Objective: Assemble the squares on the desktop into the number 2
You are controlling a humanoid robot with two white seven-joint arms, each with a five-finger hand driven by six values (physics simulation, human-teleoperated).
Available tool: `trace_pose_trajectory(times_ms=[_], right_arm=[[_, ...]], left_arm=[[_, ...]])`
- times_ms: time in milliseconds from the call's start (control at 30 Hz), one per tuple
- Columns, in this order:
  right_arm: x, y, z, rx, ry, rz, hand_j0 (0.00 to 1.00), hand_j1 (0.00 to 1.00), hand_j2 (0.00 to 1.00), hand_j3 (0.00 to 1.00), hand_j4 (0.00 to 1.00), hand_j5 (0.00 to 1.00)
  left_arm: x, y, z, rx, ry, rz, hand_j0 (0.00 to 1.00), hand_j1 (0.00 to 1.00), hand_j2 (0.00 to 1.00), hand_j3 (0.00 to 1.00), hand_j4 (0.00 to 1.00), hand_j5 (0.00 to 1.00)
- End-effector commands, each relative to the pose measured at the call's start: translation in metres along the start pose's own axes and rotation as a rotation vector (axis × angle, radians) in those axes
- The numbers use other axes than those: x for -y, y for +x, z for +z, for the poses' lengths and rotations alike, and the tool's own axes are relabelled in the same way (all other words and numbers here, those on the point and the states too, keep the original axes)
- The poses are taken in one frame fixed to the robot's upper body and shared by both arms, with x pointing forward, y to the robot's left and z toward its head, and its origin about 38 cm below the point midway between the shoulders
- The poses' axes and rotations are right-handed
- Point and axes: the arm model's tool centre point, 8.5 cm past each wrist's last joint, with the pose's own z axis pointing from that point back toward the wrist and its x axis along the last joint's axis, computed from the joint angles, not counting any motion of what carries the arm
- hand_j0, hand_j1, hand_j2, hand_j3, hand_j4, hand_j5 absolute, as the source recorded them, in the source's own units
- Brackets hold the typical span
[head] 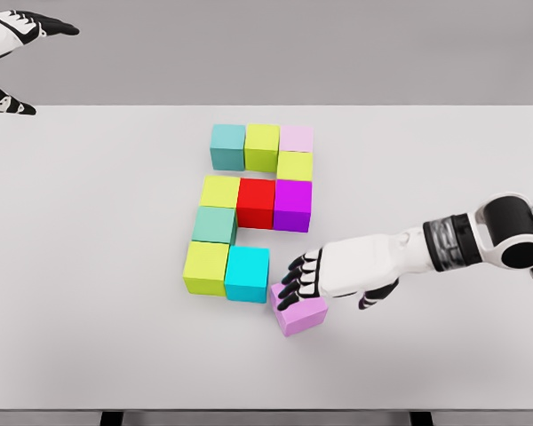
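Ten cubes (249, 209) form the figure; right hand (324, 275) touches an eleventh (298, 313)

Pink cube (299, 315), cyan cube (247, 274)

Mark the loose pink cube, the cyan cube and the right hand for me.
loose pink cube (302, 317), head view, front-right part of its top face.
cyan cube (248, 265), head view, top face.
right hand (338, 275), head view, back of the hand.

Eleven cubes (249, 222) counted on one table (89, 266): four yellow-green, two teal, two lilac, one red, one magenta, one cyan. Two hands seen.
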Motion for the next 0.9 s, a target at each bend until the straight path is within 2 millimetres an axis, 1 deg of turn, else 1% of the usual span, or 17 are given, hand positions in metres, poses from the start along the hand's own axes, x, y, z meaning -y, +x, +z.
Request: trace_pose_trajectory(times_ms=[0,233,333,400,667,733,767,867], right_arm=[[-0.002,0.000,-0.001,0.003,0.002,-0.010,1.00,1.00,1.00,1.00,1.00,1.00],[-0.008,-0.006,0.001,-0.037,0.036,0.014,1.00,1.00,1.00,1.00,1.00,1.00],[-0.009,-0.018,0.009,-0.075,0.031,-0.002,1.00,1.00,1.00,1.00,1.00,1.00],[-0.004,-0.020,0.013,-0.089,0.015,0.005,1.00,1.00,1.00,1.00,1.00,1.00],[0.000,-0.017,0.009,-0.074,0.008,0.013,1.00,1.00,1.00,1.00,1.00,1.00],[0.004,-0.014,0.005,-0.056,-0.001,0.021,1.00,1.00,1.00,1.00,1.00,1.00],[0.008,-0.012,0.005,-0.051,-0.007,0.030,1.00,1.00,1.00,1.00,1.00,1.00],[0.015,-0.014,0.011,-0.055,-0.033,0.022,1.00,1.00,1.00,1.00,1.00,1.00]], left_arm=[[0.000,0.000,0.000,0.000,0.004,0.006,1.00,1.00,1.00,1.00,1.00,1.00],[0.000,-0.001,0.000,-0.001,0.002,0.007,1.00,1.00,1.00,1.00,1.00,1.00],[0.000,-0.001,0.001,-0.002,0.001,0.006,1.00,1.00,1.00,1.00,1.00,1.00],[0.000,-0.001,0.001,-0.002,0.001,0.006,1.00,1.00,1.00,1.00,1.00,1.00],[0.000,-0.001,0.001,-0.002,0.001,0.006,1.00,1.00,1.00,1.00,1.00,1.00],[0.000,-0.001,0.001,-0.002,0.001,0.006,1.00,1.00,1.00,1.00,1.00,1.00],[0.000,-0.001,0.001,-0.002,0.001,0.006,1.00,1.00,1.00,1.00,1.00,1.00],[0.000,-0.001,0.001,-0.002,0.001,0.006,1.00,1.00,1.00,1.00,1.00,1.00]])
